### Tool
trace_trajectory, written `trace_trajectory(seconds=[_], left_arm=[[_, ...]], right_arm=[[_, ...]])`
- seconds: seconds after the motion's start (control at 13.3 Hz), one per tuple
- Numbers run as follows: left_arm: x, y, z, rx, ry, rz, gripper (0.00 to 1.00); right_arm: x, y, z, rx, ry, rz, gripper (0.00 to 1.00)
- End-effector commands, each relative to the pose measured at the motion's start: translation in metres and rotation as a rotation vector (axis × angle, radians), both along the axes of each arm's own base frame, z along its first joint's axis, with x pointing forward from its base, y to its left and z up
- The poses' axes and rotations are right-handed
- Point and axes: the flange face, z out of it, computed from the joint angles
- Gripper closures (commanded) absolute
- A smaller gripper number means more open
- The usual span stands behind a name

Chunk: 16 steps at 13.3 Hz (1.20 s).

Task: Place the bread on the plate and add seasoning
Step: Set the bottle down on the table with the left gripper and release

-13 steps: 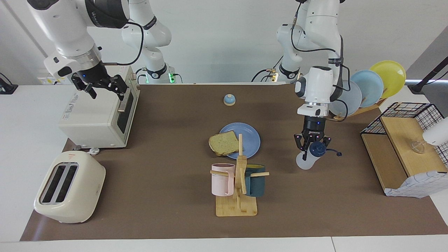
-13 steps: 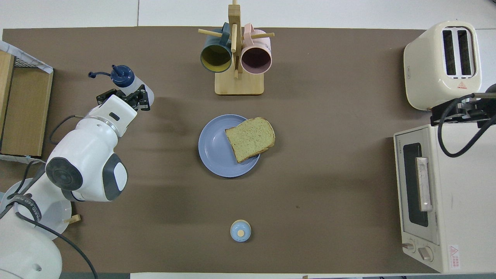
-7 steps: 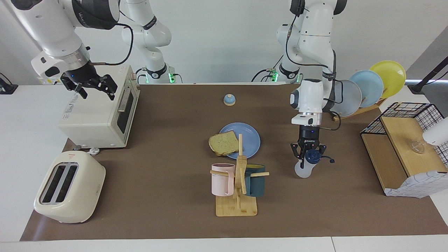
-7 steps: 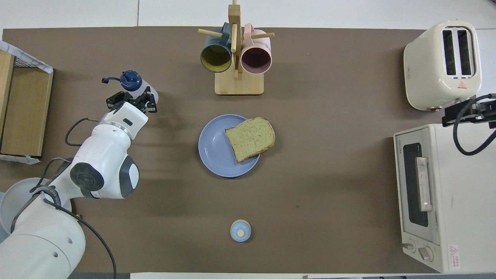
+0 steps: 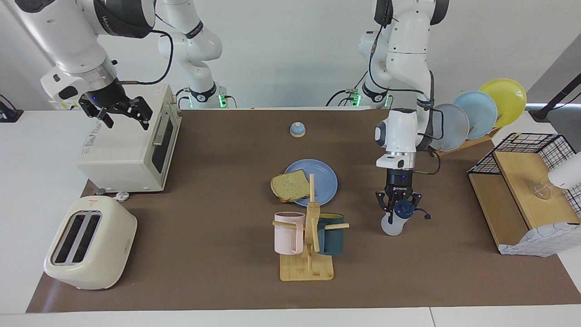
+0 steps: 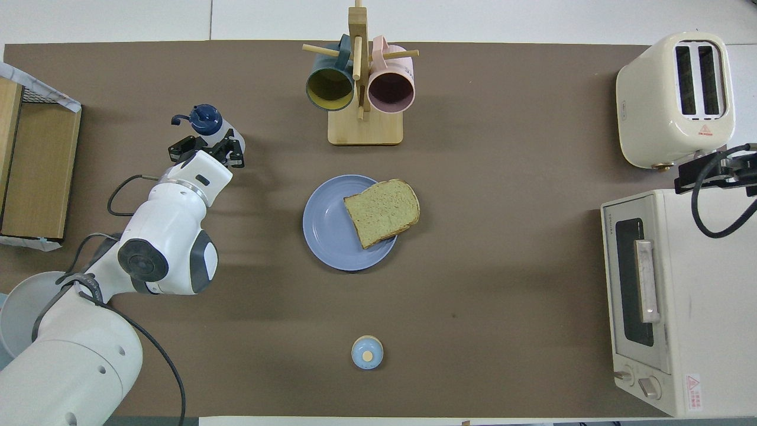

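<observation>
Under left gripper: bottle, pinched, tilted.
Toward right arm from it: bread overhanging plate.
Right gripper: spread, above oven.

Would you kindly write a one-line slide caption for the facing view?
Left tool holds the seasoning bottle beside the plate bearing the bread; right tool waits over the toaster oven.

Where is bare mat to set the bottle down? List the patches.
Bare mat lies between the plate and the toaster oven, and between the plate and the bell. Crowded where the mug rack stands close to the plate.
</observation>
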Motion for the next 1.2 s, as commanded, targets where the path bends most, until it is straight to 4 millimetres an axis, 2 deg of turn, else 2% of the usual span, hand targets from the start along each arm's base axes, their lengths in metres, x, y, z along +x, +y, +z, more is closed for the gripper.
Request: trace_trajectory(seconds=[0.0, 0.23, 0.3, 0.38, 0.83, 1.13], left_arm=[[0.004, -0.003, -0.001, -0.008, -0.018, 0.005, 0.74], [0.005, 0.002, -0.001, 0.007, -0.019, -0.003, 0.40], [0.005, 0.003, -0.001, 0.011, -0.018, -0.004, 0.23], [0.005, 0.004, -0.001, 0.011, -0.017, -0.003, 0.00], [0.002, 0.010, 0.001, 0.010, -0.013, 0.004, 0.00], [-0.013, 0.014, 0.005, 0.003, 0.005, 0.006, 0.00]], right_arm=[[-0.007, -0.002, 0.000, -0.002, 0.003, 0.009, 0.00], [-0.007, -0.002, 0.000, -0.002, 0.002, 0.010, 0.00], [-0.007, -0.002, 0.000, -0.002, 0.002, 0.010, 0.00], [-0.007, -0.002, 0.000, -0.002, 0.002, 0.010, 0.00], [-0.007, -0.002, 0.000, -0.002, 0.002, 0.010, 0.00], [-0.007, -0.002, 0.000, -0.002, 0.002, 0.010, 0.00]])
